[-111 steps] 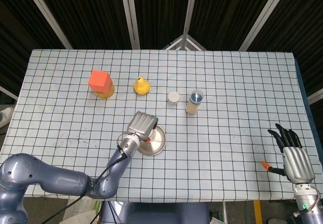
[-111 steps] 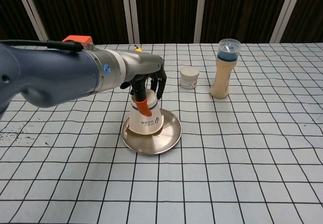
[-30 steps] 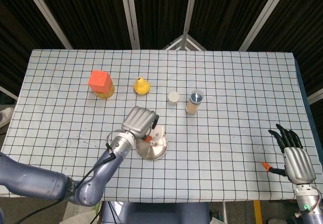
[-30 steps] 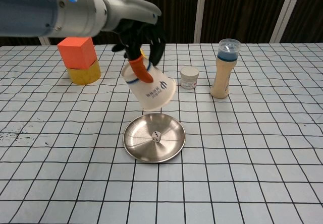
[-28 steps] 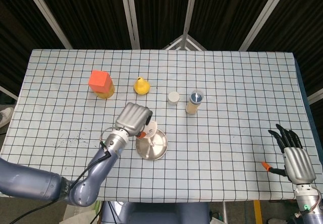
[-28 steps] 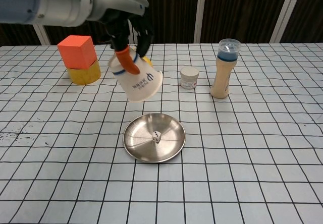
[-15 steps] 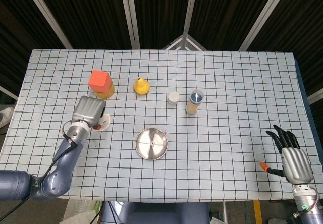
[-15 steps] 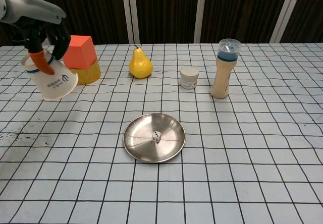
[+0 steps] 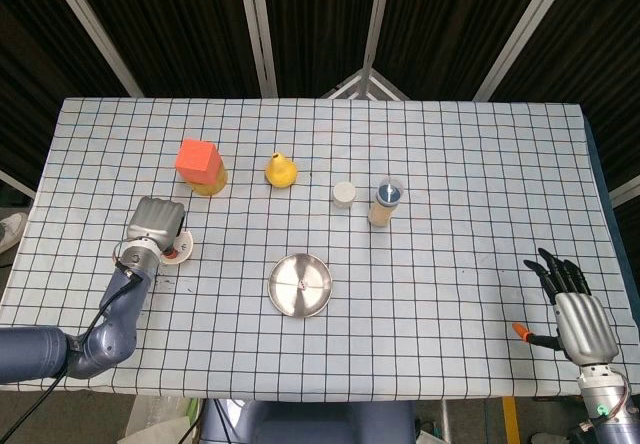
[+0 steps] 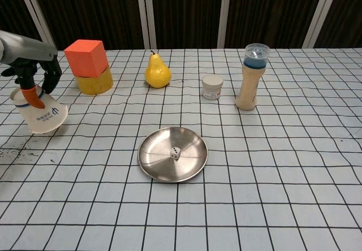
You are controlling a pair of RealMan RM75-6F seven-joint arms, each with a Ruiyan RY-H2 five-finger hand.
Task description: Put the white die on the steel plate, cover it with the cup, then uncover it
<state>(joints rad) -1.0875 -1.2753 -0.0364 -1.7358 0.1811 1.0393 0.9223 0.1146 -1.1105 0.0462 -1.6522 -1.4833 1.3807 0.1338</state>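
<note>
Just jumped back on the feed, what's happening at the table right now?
The left robot hand holds the paper cup upside down, tilted, low over the table's left side, well away from the steel plate. The white die sits uncovered in the middle of that plate. The right robot hand is open near the table's right edge, holding nothing. From how things lie, the uncovering looks done and the cup is about to be set down.

left hand holding cup (inverted), die on plate

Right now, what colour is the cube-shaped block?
Orange block, clearest in chest view.
</note>
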